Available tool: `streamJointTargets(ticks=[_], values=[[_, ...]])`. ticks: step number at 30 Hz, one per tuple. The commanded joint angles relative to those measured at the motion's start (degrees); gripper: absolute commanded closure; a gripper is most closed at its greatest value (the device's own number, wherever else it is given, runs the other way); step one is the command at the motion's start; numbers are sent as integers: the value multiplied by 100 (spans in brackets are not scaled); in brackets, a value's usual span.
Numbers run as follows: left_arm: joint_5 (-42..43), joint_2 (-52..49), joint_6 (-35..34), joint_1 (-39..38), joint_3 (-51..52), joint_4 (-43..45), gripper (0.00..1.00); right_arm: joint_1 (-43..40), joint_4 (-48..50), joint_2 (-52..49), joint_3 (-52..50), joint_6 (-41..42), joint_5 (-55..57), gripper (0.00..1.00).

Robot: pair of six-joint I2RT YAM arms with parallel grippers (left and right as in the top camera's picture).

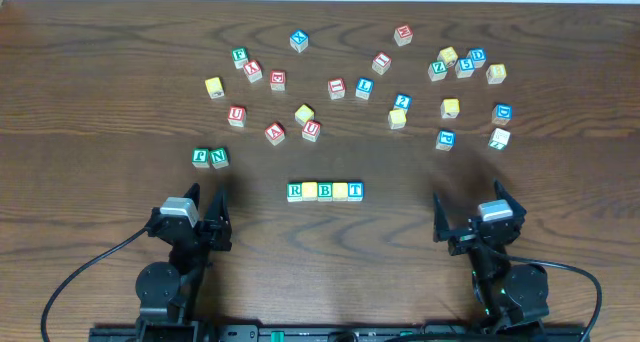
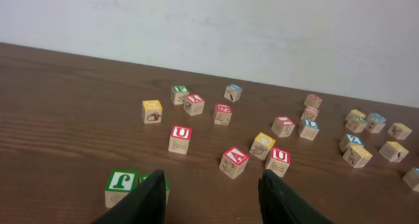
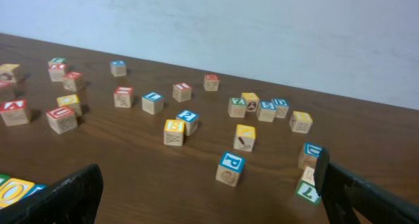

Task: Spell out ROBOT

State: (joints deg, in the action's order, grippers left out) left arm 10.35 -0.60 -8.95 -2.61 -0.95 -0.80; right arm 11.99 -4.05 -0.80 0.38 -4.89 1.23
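At lower left, the left gripper points up-frame over the worktop, jaws partly parted and empty (the J and N cubes sit just ahead). The ROBOT row lies at lower centre. At lower right, the right gripper points the same way, spread wide and empty.

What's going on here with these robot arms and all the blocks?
The arms are spelling ROBOT with letter blocks. A row of five blocks sits front and centre: R, yellow, B, yellow, T. The left gripper and right gripper are both open and empty, one on each side nearer the robot. Other blocks lie scattered behind.
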Motion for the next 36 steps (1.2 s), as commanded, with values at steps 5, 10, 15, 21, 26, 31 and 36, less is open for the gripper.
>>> streamJointTargets(ticks=[5,10,15,21,26,31,36], values=[[101,37,59,35,72,-238,55,-107,-33,50,-7,269,-76,1],[101,37,59,35,72,-238,55,-107,-28,50,-7,267,-76,1],[101,37,59,35,72,-238,55,-107,-28,50,-7,269,-76,1],[101,37,59,35,72,-238,55,-107,-26,48,-7,269,-76,1],[101,37,59,35,72,-238,55,-107,-26,48,-7,267,-76,1],[101,42,59,35,72,-238,55,-107,-26,48,-7,269,-76,1],[101,44,59,35,72,-238,55,-107,-26,48,-7,269,-76,1]])
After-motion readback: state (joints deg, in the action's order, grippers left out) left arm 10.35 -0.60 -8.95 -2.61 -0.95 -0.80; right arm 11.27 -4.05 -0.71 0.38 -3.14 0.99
